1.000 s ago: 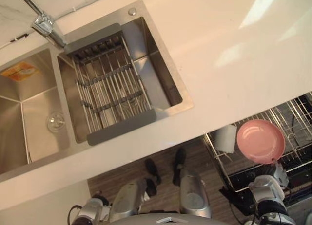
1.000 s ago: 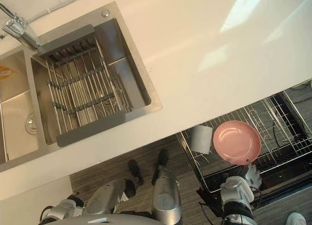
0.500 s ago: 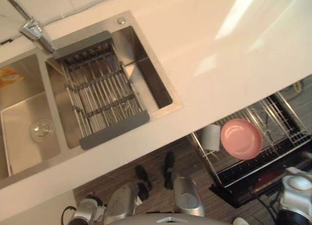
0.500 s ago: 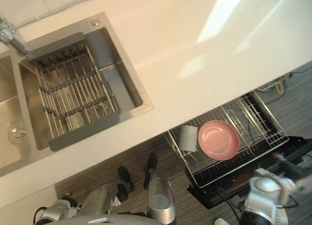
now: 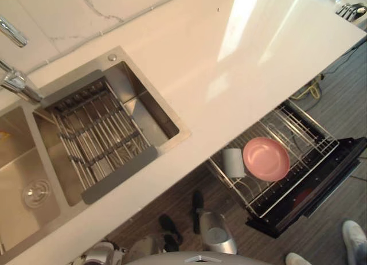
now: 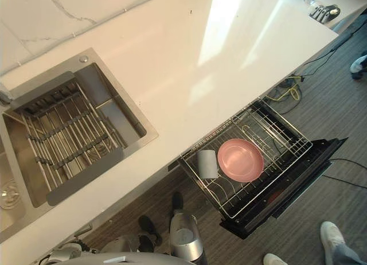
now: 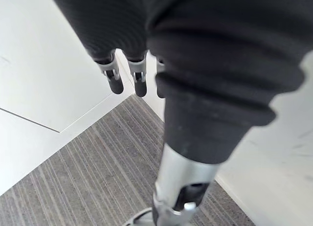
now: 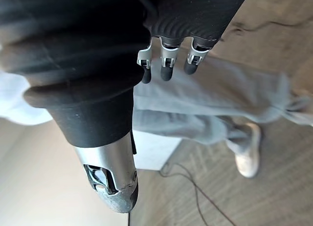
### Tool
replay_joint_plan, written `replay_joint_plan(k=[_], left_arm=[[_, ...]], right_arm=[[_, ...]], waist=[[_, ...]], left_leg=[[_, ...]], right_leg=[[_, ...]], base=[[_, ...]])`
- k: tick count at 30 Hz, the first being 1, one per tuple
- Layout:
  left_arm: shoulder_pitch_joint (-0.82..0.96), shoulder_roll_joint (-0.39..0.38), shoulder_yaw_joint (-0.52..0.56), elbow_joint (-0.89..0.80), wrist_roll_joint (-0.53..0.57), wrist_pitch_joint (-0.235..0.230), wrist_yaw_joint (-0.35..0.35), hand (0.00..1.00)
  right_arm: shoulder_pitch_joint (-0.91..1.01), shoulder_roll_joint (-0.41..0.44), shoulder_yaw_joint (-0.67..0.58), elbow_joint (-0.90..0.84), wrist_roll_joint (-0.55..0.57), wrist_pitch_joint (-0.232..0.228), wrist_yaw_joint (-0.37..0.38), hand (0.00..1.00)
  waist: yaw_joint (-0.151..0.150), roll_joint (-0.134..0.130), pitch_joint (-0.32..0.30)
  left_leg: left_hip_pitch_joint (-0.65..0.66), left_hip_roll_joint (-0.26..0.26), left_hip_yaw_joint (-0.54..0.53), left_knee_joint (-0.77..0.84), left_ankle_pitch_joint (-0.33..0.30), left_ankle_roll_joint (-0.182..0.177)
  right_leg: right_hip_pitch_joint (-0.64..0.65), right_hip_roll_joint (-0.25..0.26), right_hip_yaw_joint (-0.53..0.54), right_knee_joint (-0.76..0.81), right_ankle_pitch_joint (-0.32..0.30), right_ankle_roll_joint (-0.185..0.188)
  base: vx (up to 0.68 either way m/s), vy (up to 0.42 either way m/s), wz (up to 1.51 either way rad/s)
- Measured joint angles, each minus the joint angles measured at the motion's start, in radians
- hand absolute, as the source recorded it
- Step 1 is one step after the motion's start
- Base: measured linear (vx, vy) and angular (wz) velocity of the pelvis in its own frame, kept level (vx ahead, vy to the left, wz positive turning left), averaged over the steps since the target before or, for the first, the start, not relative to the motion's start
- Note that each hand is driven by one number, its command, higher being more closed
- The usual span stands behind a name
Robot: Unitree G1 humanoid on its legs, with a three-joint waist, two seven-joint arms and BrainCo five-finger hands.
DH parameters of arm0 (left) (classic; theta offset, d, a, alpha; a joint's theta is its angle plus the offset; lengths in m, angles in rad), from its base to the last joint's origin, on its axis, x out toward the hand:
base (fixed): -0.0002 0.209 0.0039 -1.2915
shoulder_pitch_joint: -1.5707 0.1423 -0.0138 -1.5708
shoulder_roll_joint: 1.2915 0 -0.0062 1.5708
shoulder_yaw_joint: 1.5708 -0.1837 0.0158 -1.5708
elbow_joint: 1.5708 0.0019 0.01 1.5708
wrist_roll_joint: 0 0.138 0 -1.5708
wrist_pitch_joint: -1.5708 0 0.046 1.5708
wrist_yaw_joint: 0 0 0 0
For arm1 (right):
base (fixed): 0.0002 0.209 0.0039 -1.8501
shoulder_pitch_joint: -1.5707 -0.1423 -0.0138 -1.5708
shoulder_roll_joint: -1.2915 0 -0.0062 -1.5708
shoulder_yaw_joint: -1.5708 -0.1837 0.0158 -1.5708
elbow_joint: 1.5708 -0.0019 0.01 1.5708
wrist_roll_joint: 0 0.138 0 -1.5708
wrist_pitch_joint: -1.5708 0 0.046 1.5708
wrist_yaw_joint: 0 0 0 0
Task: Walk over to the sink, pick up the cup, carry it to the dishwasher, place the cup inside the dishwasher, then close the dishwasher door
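Sliding the rack with the cup fully in should precede lifting the door at lower right; left hand and right hand hang empty, fingers straight.

Your two hands, seen from their wrists.
Your left hand wears a dark ribbed cover that bulges in rounded folds; silver fingers with black tips stick out in a row, and the thumb is a bare silver-grey shaft with a slot near its end. Your right hand matches: the same dark ribbing, silver black-tipped right-hand fingers, and a slotted silver right-hand thumb.
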Motion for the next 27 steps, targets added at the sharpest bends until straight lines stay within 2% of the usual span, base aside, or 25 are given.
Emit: replay_joint_plan(k=[1, 2, 3, 8, 9, 11, 12, 16, 17, 21, 24, 27], left_arm=[[-0.006, -0.011, -0.002, 0.003, -0.009, 0.000, -0.001, 0.00], [-0.009, -0.024, -0.003, 0.011, -0.019, 0.000, -0.003, 0.00], [-0.014, -0.036, -0.005, 0.015, -0.023, 0.000, -0.003, 0.00], [-0.032, -0.051, -0.023, 0.016, -0.028, 0.001, -0.005, 0.00], [-0.032, -0.052, -0.023, 0.016, -0.028, 0.000, -0.007, 0.00], [-0.031, -0.056, -0.025, 0.016, -0.027, -0.003, -0.012, 0.00], [-0.031, -0.056, -0.030, 0.016, -0.026, -0.015, -0.016, 0.00], [-0.025, -0.046, -0.029, 0.015, -0.022, -0.047, -0.029, 0.00], [-0.025, -0.042, -0.026, 0.015, -0.016, -0.057, -0.029, 0.00], [-0.024, -0.037, -0.023, 0.015, -0.007, -0.080, -0.032, 0.00], [-0.015, -0.028, -0.023, 0.015, 0.006, -0.089, -0.039, 0.00], [0.010, -0.027, -0.023, 0.016, 0.006, -0.097, -0.049, 0.00]], right_arm=[[-0.011, 0.024, 0.000, 0.017, 0.087, -0.017, 0.043, 0.00], [-0.024, 0.054, 0.005, 0.016, 0.127, -0.029, 0.085, 0.00], [-0.045, 0.081, 0.015, 0.015, 0.136, -0.038, 0.114, 0.00], [-0.108, 0.139, 0.125, 0.014, 0.135, -0.056, 0.160, 0.00], [-0.134, 0.146, 0.176, 0.014, 0.136, -0.059, 0.186, 0.00], [-0.159, 0.145, 0.218, 0.014, 0.137, -0.061, 0.208, 0.00], [-0.177, 0.146, 0.245, 0.020, 0.136, -0.077, 0.213, 0.00], [-0.187, 0.115, 0.291, 0.049, 0.144, -0.107, 0.223, 0.00], [-0.191, 0.104, 0.307, 0.051, 0.149, -0.107, 0.222, 0.00], [-0.208, 0.062, 0.366, 0.058, 0.154, -0.100, 0.221, 0.00], [-0.243, 0.027, 0.410, 0.082, 0.147, -0.082, 0.223, 0.00], [-0.306, -0.014, 0.452, 0.094, 0.141, -0.063, 0.229, 0.00]], waist=[[0.003, 0.013, -0.006], [0.005, 0.023, -0.013], [0.008, 0.029, -0.016], [0.032, 0.032, -0.018], [0.053, 0.035, -0.016], [0.070, 0.044, -0.010], [0.076, 0.052, -0.007], [0.081, 0.067, 0.004], [0.081, 0.062, 0.012], [0.092, 0.061, 0.014], [0.107, 0.063, 0.014], [0.115, 0.084, 0.025]], left_leg=[[0.000, 0.001, -0.001, 0.000, -0.004, -0.012], [0.008, 0.002, -0.003, -0.001, -0.010, -0.023], [0.012, 0.002, -0.002, -0.003, -0.011, -0.025], [0.011, 0.004, 0.004, -0.032, -0.008, -0.030], [0.010, 0.005, -0.002, -0.035, 0.000, -0.040], [0.009, 0.005, -0.027, -0.035, 0.018, -0.043], [0.010, 0.005, -0.050, -0.035, 0.024, -0.042], [0.014, 0.003, -0.095, -0.039, 0.061, -0.028], [0.014, -0.002, -0.124, -0.043, 0.074, -0.036], [0.011, -0.015, -0.179, -0.053, 0.114, -0.054], [0.000, -0.024, -0.229, -0.055, 0.149, -0.051], [-0.007, -0.024, -0.279, -0.070, 0.164, -0.041]], right_leg=[[0.015, 0.000, -0.007, -0.011, 0.006, 0.000], [0.030, 0.001, -0.011, -0.023, 0.012, 0.000], [0.039, 0.003, -0.012, -0.036, 0.019, 0.002], [0.064, 0.010, -0.035, -0.091, 0.036, 0.002], [0.070, 0.010, -0.045, -0.103, 0.041, -0.002], [0.082, 0.010, -0.064, -0.104, 0.042, -0.002], [0.093, 0.009, -0.077, -0.104, 0.042, -0.003], [0.098, 0.001, -0.124, -0.084, 0.037, -0.011], [0.097, -0.004, -0.134, -0.073, 0.032, -0.013], [0.098, -0.023, -0.171, -0.053, 0.011, -0.010], [0.099, -0.038, -0.207, -0.039, -0.009, -0.002], [0.099, -0.040, -0.247, -0.036, -0.021, -0.010]], base=[[-0.07, 0.002, 0.09], [-0.09, 0.003, 0.09], [-0.08, 0.003, 0.06], [-0.05, 0.003, 0.20], [-0.02, -0.003, 0.27], [0.02, -0.009, 0.36], [0.05, -0.007, 0.50], [0.07, -0.017, 0.34], [0.07, -0.039, 0.20], [0.03, -0.039, 0.32], [-0.04, -0.036, 0.37], [-0.10, -0.002, 0.40]])
